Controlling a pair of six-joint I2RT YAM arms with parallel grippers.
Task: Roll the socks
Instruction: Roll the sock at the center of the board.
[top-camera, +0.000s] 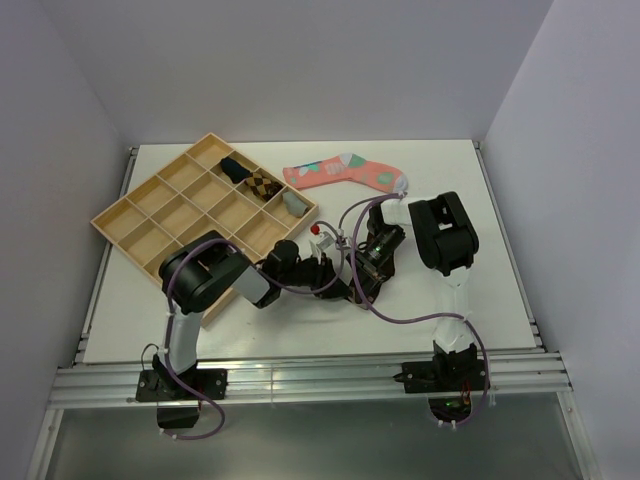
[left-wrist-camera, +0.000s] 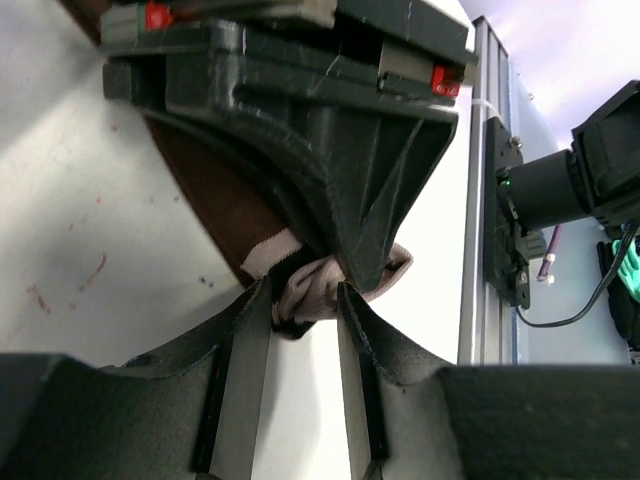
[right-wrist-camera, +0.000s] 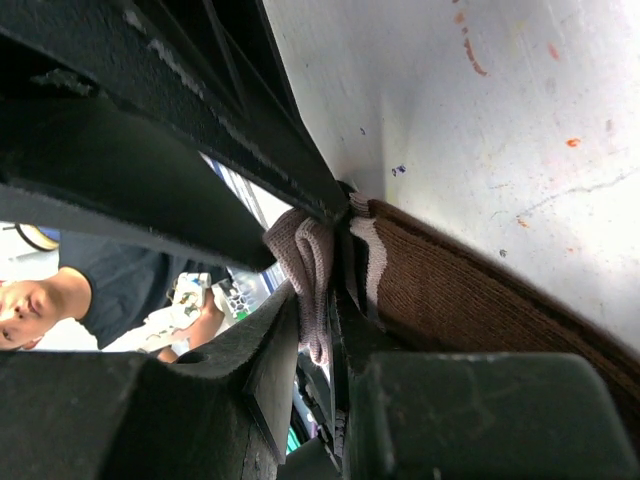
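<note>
We see a white desk (top-camera: 480, 290), its surface flecked with small reddish and dark marks in the wrist views. On its back left part a wooden tray (top-camera: 148, 238) of many compartments sits at an angle, and just right of it, near the back, a pink patterned sock (top-camera: 345, 172) lies flat. Nearer the middle a dark brown sock (left-wrist-camera: 215, 200) rests on the desk, its white-striped cuff end raised off the surface.

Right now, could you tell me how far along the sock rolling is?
Done: three bundles in the tray. In hand: right gripper pinches grey fabric at the cuff of the flat brown sock. Left: rolling it, then probably the pink sock.
</note>
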